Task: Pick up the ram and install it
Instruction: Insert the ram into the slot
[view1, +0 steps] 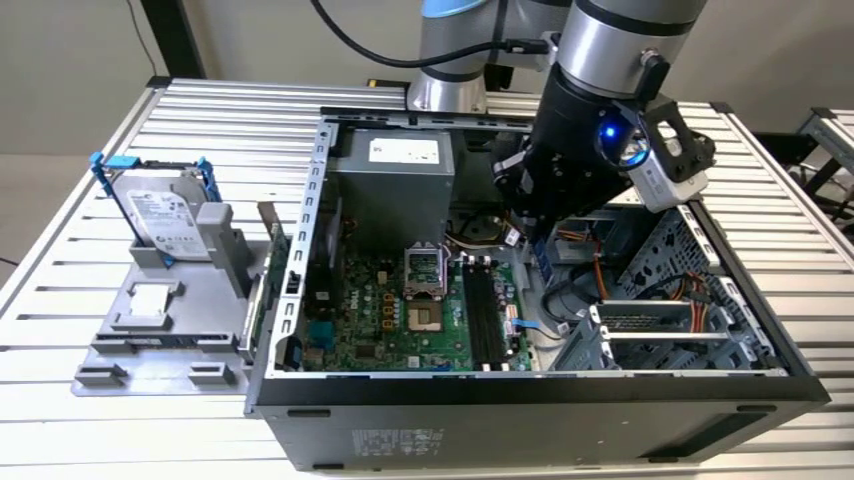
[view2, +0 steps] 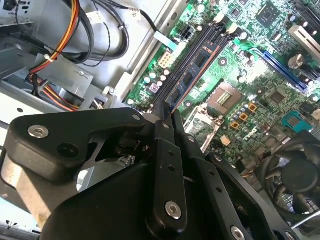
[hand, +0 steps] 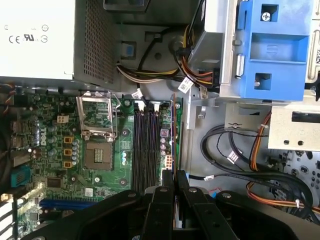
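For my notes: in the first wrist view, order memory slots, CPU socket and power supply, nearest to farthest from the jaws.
1. Memory slots, beside the ram the gripper holds in its jaws.
2. CPU socket, beyond the slots.
3. Power supply, past the socket.

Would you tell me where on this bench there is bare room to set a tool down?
Bare slatted table lies at the exterior view's left, behind the hard drive on its grey fixture, and again in front of that fixture. Inside the computer case it is crowded: the gripper holds the ram near the black slots, among cables.
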